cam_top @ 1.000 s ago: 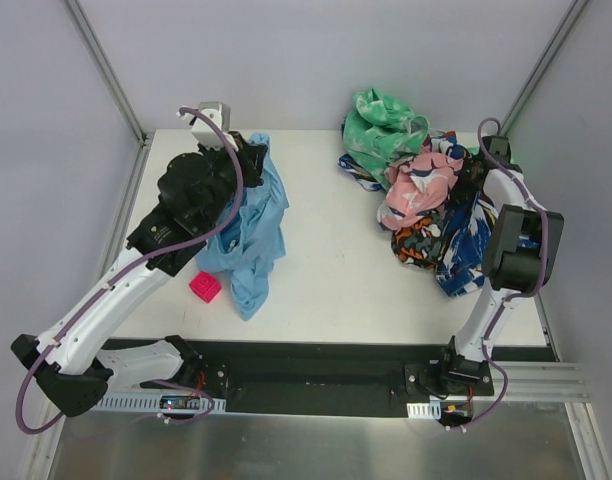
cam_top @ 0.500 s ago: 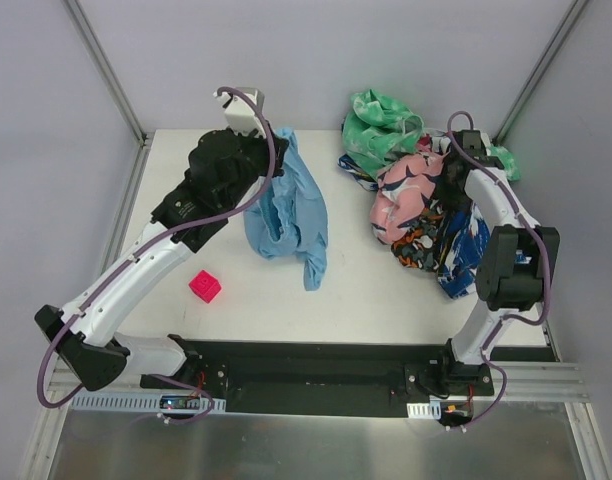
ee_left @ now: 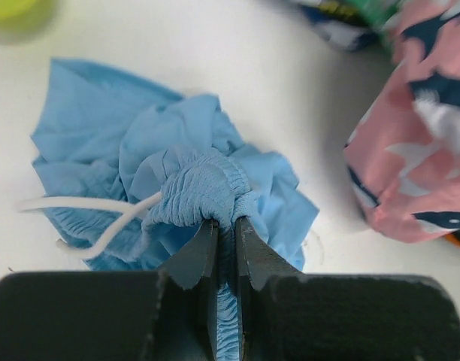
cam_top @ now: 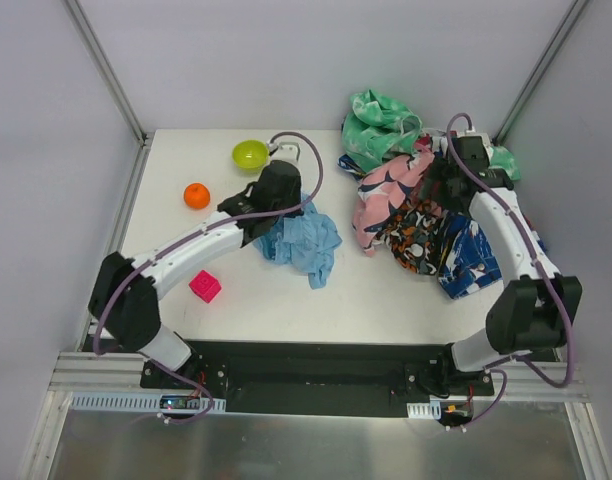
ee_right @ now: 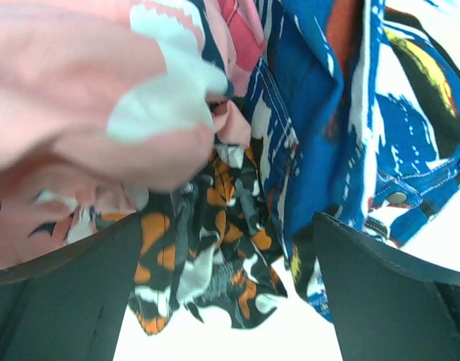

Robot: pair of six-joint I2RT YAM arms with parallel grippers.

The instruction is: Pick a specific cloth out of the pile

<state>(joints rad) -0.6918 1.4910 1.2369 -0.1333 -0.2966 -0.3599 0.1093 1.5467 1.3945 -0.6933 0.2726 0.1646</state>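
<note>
While its jaws pinched nearly closed on a bunched fold, the left gripper [ee_left: 224, 224] held the sky-blue cloth [ee_left: 192, 188] low on the table [cam_top: 286, 290], apart from the pile [cam_top: 426, 215], seemingly to set it aside; the right gripper [ee_right: 226, 226], spread wide, hung over that pile grasping nothing

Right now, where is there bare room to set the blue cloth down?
Bare table runs along the near edge, from the pink cube past the blue cloth to the pile. A smaller patch sits between cube and orange ball. Far right is crowded.
</note>
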